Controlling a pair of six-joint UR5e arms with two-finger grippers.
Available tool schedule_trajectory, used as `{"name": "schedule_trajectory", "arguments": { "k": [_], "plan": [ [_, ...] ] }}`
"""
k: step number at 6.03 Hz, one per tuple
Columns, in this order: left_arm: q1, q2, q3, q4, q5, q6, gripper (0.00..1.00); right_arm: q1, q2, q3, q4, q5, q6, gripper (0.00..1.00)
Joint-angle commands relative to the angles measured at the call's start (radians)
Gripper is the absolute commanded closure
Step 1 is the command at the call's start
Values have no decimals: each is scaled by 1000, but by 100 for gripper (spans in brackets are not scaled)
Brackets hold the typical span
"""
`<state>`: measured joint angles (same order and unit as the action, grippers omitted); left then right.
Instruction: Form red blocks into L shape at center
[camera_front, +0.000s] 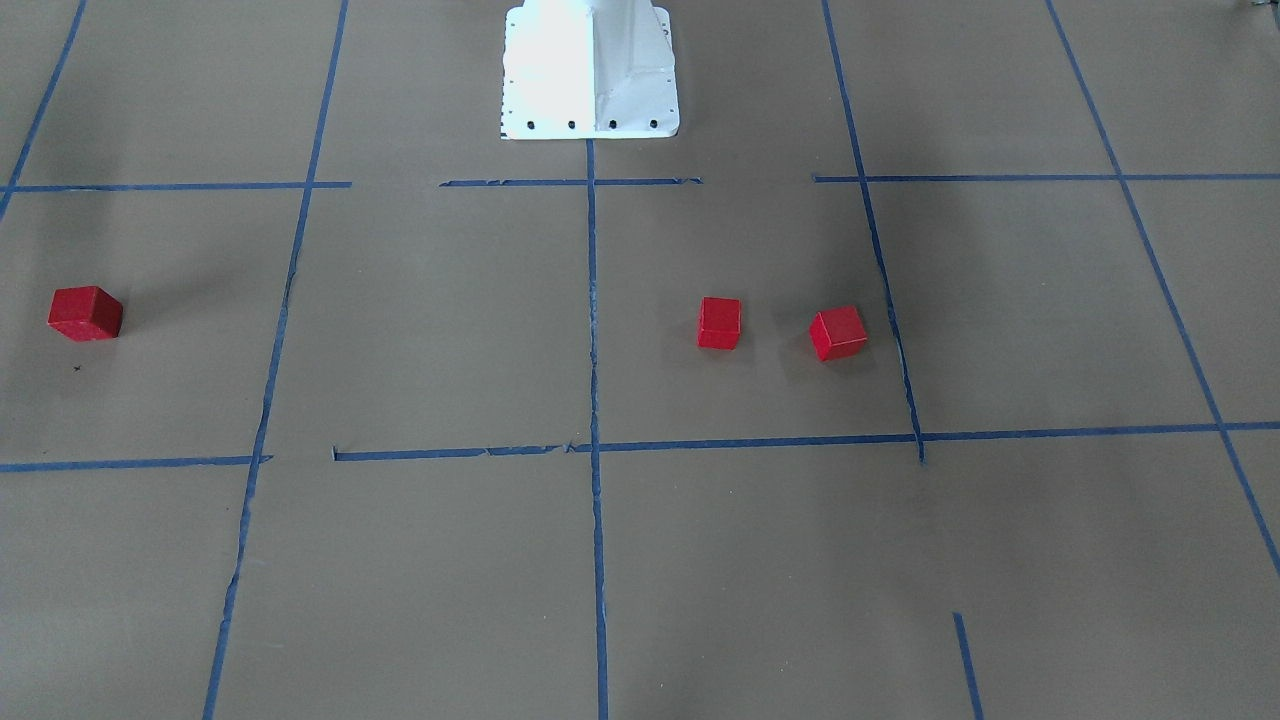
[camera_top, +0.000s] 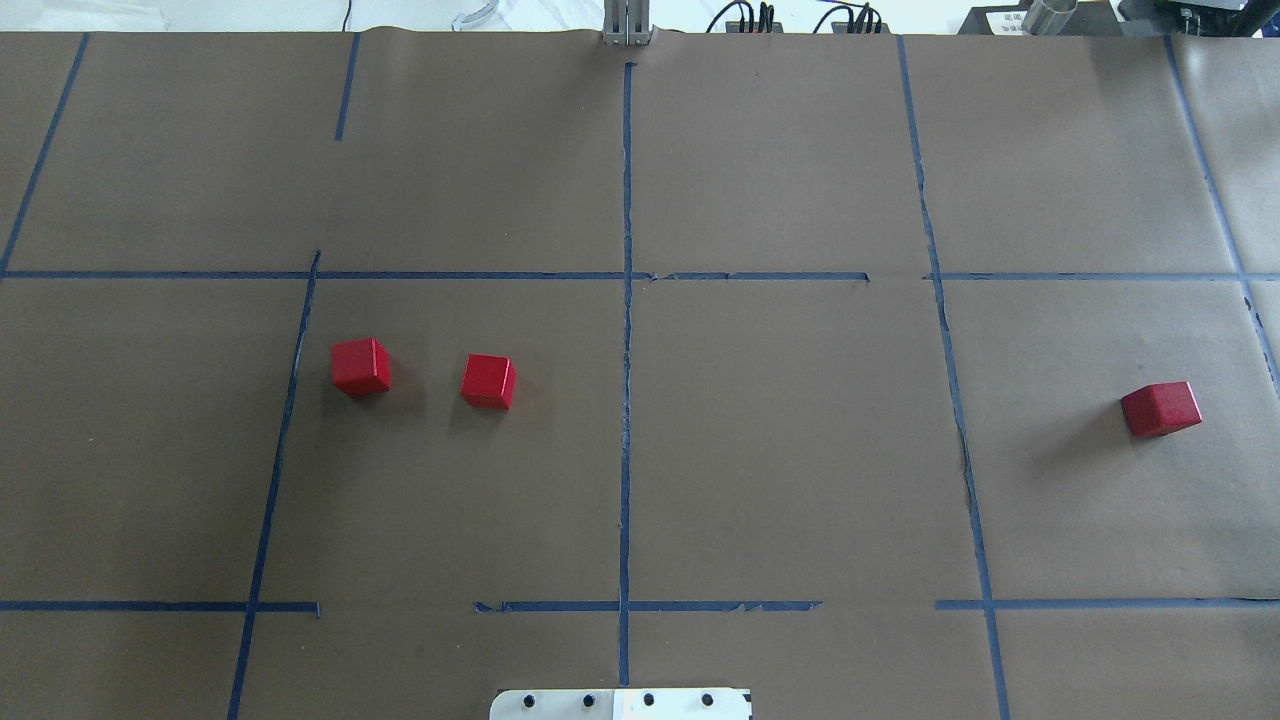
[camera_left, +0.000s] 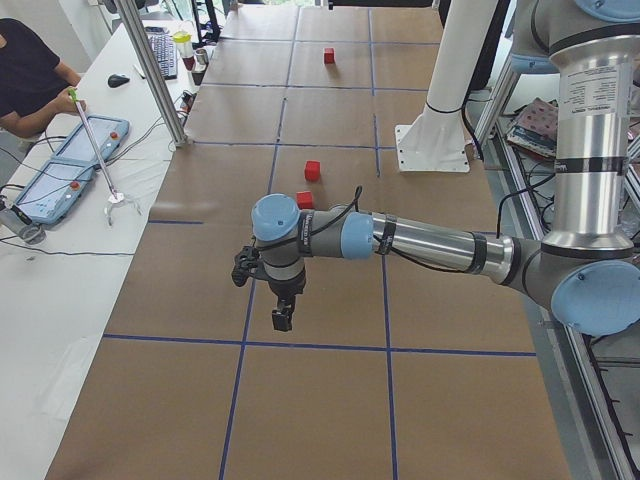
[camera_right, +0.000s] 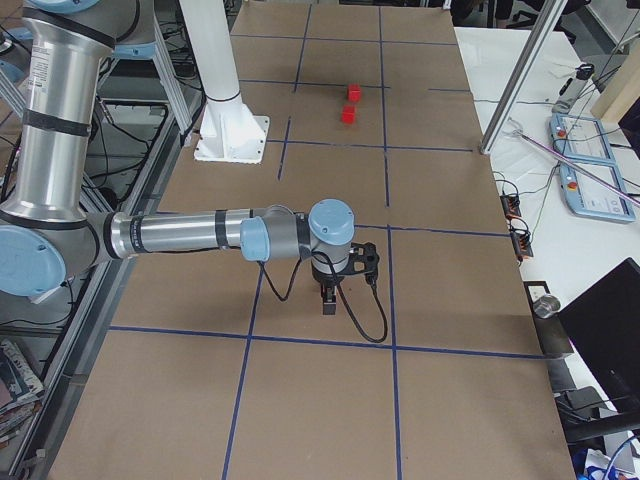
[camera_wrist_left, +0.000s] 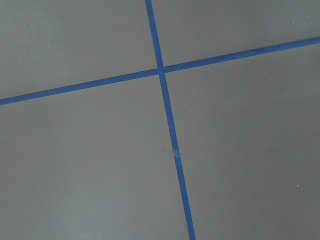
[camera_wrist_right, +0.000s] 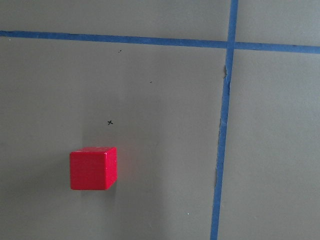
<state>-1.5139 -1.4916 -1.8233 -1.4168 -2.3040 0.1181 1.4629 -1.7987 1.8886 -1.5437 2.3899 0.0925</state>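
Observation:
Three red blocks lie on the brown paper. Two sit close together left of the center tape line (camera_top: 626, 440) in the overhead view: one (camera_top: 361, 366) and one (camera_top: 488, 381). The third (camera_top: 1161, 409) lies far right and also shows in the right wrist view (camera_wrist_right: 93, 168). In the front view they are at the right (camera_front: 838, 333), the middle (camera_front: 719, 323) and the far left (camera_front: 86, 313). The left gripper (camera_left: 283, 318) hangs above the paper, short of the pair of blocks (camera_left: 305, 200). The right gripper (camera_right: 328, 298) points down over the paper. Both grippers are open.
The white robot base (camera_front: 590, 70) stands at the table's edge on the center line. An operator (camera_left: 30, 80) sits at a side table with teach pendants (camera_left: 75, 160). A metal post (camera_left: 150, 70) stands at the table's far edge. The left wrist view shows only a tape crossing (camera_wrist_left: 161, 70).

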Motion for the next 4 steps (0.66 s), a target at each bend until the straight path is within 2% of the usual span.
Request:
{"name": "schedule_trajectory", "arguments": {
  "k": [1,4],
  "plan": [
    [0,11,2,-8,-66,-2,0,2,-2,-11,4,-12,-3,0],
    [1,11,-7,-4,-64,-11,0,1,12,-3,8,-8,21,0]
  ]
}}
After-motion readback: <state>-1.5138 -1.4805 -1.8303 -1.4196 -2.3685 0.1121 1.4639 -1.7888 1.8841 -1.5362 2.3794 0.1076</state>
